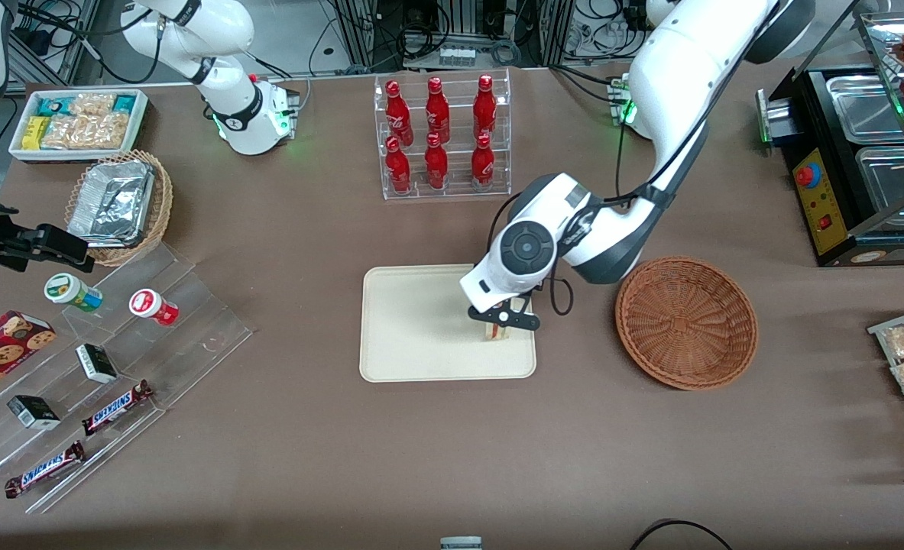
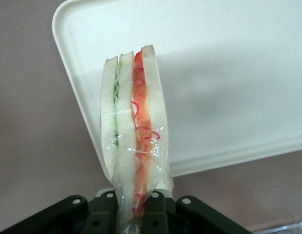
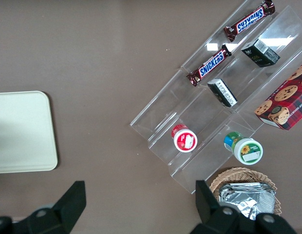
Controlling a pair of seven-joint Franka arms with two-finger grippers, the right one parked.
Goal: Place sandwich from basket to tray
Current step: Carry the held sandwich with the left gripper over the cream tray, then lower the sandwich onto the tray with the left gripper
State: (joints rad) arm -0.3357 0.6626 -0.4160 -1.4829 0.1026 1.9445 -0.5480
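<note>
Over the cream tray (image 1: pixel 421 328), beside the emptied wicker basket (image 1: pixel 686 321), the left gripper (image 2: pixel 134 207) is clamped on one end of the clear-wrapped sandwich (image 2: pixel 134 122), a wedge of three pale bread slices with a green layer and a red layer along its cut edge.

One sandwich (image 1: pixel 495 330), one tray (image 1: pixel 413 325), two baskets (image 1: pixel 685 321), six red bottles (image 1: pixel 436 134), two Snickers bars (image 1: pixel 115 406).

Bare surface is seen on the tray (image 1: pixel 413 321) toward the parked arm's end, away from the gripper (image 1: pixel 502 324) clamping the sandwich (image 1: pixel 495 331). Open table is seen between tray and basket (image 1: pixel 685 321). The bottle rack (image 1: pixel 442 134) stands farther from the front camera than the tray.
</note>
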